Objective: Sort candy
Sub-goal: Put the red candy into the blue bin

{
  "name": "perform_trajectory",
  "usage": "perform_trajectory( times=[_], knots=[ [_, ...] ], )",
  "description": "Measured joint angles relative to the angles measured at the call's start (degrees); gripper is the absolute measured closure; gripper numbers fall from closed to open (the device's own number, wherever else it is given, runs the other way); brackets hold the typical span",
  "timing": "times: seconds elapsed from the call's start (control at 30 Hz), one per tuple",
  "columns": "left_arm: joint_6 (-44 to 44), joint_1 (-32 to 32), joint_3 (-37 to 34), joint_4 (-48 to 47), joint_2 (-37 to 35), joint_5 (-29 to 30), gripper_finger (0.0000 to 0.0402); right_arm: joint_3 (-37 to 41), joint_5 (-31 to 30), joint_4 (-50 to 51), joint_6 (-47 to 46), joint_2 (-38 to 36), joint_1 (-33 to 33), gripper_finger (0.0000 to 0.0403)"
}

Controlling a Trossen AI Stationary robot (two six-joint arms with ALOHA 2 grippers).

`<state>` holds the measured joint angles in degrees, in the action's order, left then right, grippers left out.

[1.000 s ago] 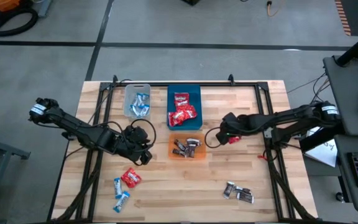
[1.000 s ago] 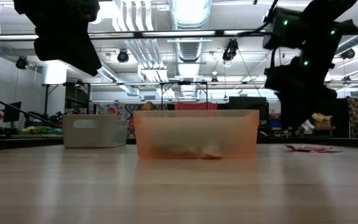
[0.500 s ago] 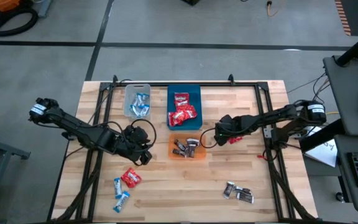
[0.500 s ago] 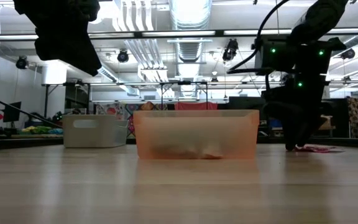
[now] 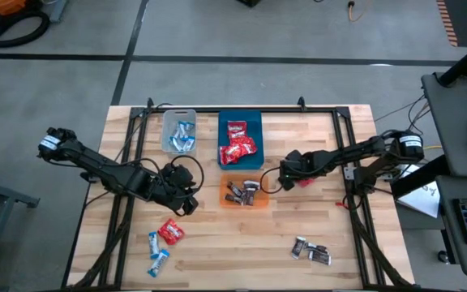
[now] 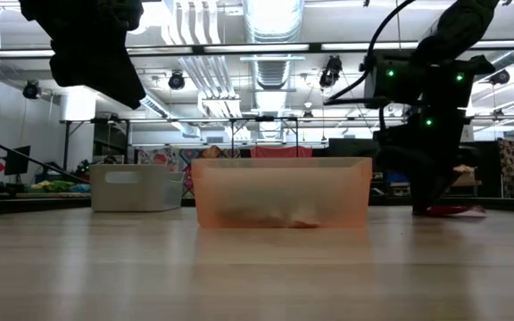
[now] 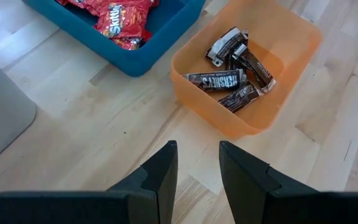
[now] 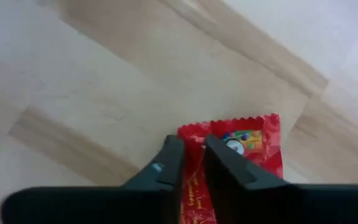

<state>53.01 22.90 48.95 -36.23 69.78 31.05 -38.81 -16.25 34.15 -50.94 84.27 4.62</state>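
A red candy (image 8: 244, 146) lies flat on the wood table, right of the orange bin (image 5: 224, 195), and my right gripper (image 8: 193, 163) is shut on it, pointing steeply down. In the low view the right gripper (image 6: 431, 201) stands on the candy (image 6: 458, 211). My left gripper (image 7: 197, 174) hovers open and holds nothing, left of the orange bin (image 7: 253, 124). Dark candies (image 7: 232, 81) lie in the orange bin, red ones (image 5: 238, 146) in the blue bin, and blue-and-white ones (image 5: 183, 136) in the clear bin. My right gripper pinches the red candy's wrapper at one corner between the two fingers (image 8: 169, 163). The fingers come from above, slanting steeply down. The rest of the wrapper (image 8: 253, 134) lies flat on the table under and beside the fingers.
Loose candies lie near the front edge: red and blue-and-white ones (image 5: 164, 239) at the left, dark ones (image 5: 310, 251) at the right. The clear bin (image 5: 169, 122) and blue bin (image 5: 254, 122) stand at the far middle. Bare wood surrounds the right gripper.
My right gripper has sunk to the table onto the red candy, tipping more steeply downward, and its fingers have shut on the wrapper. The candy stays on the table.
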Motion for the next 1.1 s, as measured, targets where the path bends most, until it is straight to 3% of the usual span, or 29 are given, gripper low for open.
perform_trajectory(
  times=[0.13, 0.37, 0.83, 0.93, 1.1],
  knots=[
    [-0.02, 0.0, 0.0, 0.0, 0.0, 0.0, 0.0299, 0.04, -1.19, -0.01, 1.07, -0.19, 0.04, 0.0389],
    [0.0, -0.01, 0.0, -0.02, 0.0, 0.03, 0.0299, 0.26, -1.2, 0.28, 2.16, -3.2, 0.09, 0.0394],
    [0.0, 0.0, 0.0, 0.02, 0.02, 0.07, 0.0299, -2.64, -11.83, -0.64, 7.08, -16.47, 0.11, 0.0395],
    [0.06, 0.0, 0.0, 0.02, 0.01, 0.07, 0.0299, -3.43, -10.68, 0.73, 8.52, -18.52, 0.13, 0.0394],
    [0.42, 0.0, 0.0, 0.09, 0.0, 0.0, 0.0299, -4.33, -1.85, 11.91, 7.08, -20.31, 1.32, 0.0394]
  ],
)
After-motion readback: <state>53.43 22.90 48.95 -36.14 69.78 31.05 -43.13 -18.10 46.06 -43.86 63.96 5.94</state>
